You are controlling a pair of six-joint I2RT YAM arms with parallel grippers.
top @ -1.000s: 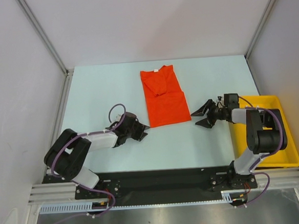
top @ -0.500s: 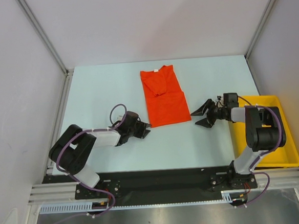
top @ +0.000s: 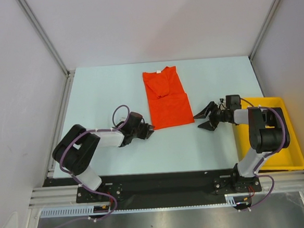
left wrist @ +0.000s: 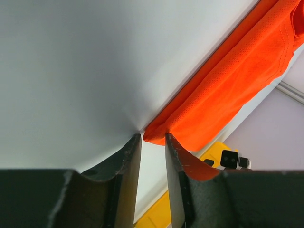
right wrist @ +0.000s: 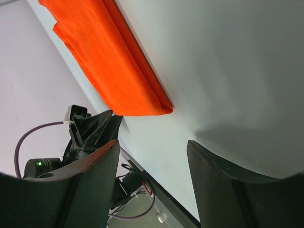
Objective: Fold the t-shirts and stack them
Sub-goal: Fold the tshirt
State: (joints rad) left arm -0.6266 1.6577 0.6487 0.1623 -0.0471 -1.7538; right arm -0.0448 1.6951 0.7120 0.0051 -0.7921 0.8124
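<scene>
The orange-red t-shirt (top: 165, 97) lies folded lengthwise into a long strip on the table, neck at the far end. My left gripper (top: 151, 131) lies low on the table at the shirt's near left corner. In the left wrist view its jaws (left wrist: 152, 138) stand a narrow gap apart, with the corner of the shirt (left wrist: 228, 80) right at the tips. My right gripper (top: 198, 120) is wide open and empty, a short way right of the shirt's near right corner. The right wrist view shows that corner of the shirt (right wrist: 109, 61) ahead of the open gripper (right wrist: 152, 147).
A yellow plastic tray (top: 295, 151) stands at the right edge of the table, beside the right arm; it also shows in the left wrist view (left wrist: 156, 213). Grey walls and aluminium rails enclose the table on three sides.
My left gripper has moved only slightly, its tips still at the shirt's near left corner. The right gripper has hardly moved.
</scene>
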